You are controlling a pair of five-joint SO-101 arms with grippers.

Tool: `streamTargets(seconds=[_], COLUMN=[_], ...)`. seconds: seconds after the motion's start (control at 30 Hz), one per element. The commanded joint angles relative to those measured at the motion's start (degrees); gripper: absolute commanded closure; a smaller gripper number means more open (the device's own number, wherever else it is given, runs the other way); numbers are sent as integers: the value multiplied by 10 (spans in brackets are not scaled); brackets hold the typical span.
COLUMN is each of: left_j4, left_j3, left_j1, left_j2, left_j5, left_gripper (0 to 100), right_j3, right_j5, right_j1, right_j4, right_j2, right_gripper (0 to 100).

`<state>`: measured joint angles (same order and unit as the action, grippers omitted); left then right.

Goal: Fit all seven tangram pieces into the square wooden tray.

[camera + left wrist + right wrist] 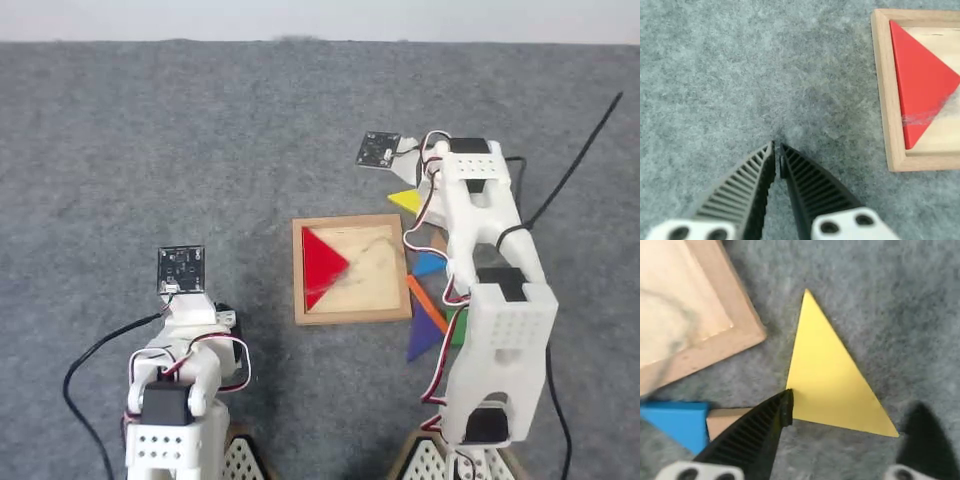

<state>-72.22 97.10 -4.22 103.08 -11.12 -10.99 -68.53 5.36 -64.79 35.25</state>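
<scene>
Yellow triangle [832, 385] straddled by wide-spread right claw [854, 401]; left claw [777, 146] closed, empty

Grey felt-like cover [150, 130] spans scene, near edge to far, left to right. Texture fuzzy, mottled. Pale plain strip [320, 20] runs along far edge. Light even, shadows soft.

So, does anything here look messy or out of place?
Nothing looks damaged. The red triangle sits in the wooden tray, while the yellow triangle, blue piece, orange piece and purple piece lie loose beside it.
</scene>
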Motion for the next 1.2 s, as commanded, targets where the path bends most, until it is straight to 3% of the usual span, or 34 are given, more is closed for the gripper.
streamTargets(seconds=[0.0, 0.63, 0.9, 1.17], left_j4=[-1, -1, -1, -1], left_j3=[-7, -7, -7, -7], left_j1=[-4, -4, -4, -4], left_j2=[11, 11, 11, 11], left_j5=[6, 6, 6, 6], left_gripper=[986, 986, 986, 986], right_j3=[1, 3, 3, 4], right_j5=[-9, 10, 14, 0], right_j1=[-13, -95, -46, 25], right_j4=[-36, -208, -177, -63], right_j2=[13, -65, -162, -105], right_gripper=[812, 894, 708, 702])
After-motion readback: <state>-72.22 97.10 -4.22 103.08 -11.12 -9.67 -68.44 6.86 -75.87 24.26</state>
